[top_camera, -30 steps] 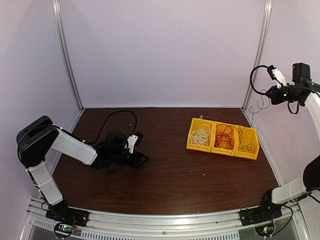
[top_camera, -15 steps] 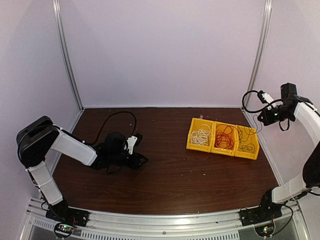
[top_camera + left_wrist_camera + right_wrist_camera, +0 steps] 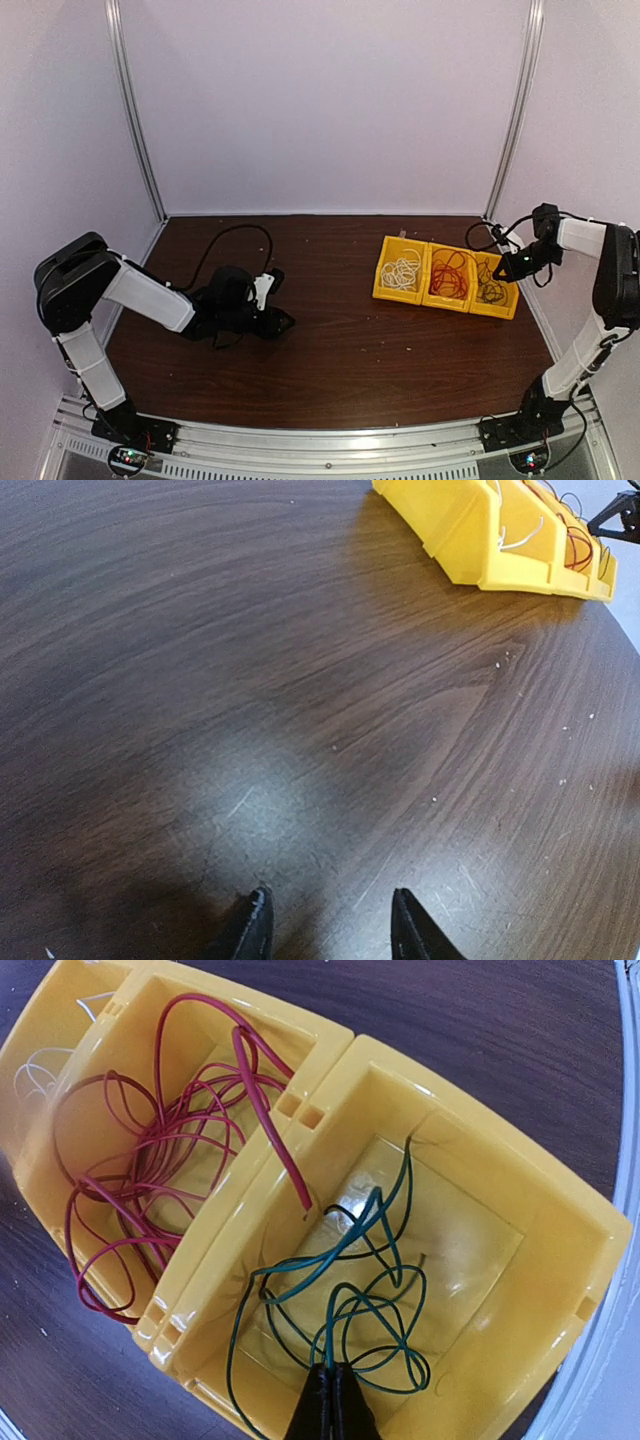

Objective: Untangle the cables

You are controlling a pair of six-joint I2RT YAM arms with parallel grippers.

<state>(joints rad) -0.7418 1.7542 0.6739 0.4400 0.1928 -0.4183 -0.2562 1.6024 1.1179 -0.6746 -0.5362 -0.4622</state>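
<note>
Pinching green cable (image 3: 340,1260), right hand (image 3: 331,1385) sits clenched inside yellow bins' (image 3: 350,1050) right compartment. Middle compartment holds red cable (image 3: 150,1160), coiled, free end slanting toward green's side. Left hand (image 3: 330,912) released, empty, well left of bins.

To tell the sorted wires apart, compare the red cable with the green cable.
The red cable is bright red; the green cable is dark green. The red cable lies in the middle bin, the green cable in the end bin beside it. One red cable end pokes over the shared wall above the green cable's bin; the green cable stays inside its own. Both are thin wires in loose loops.
</note>
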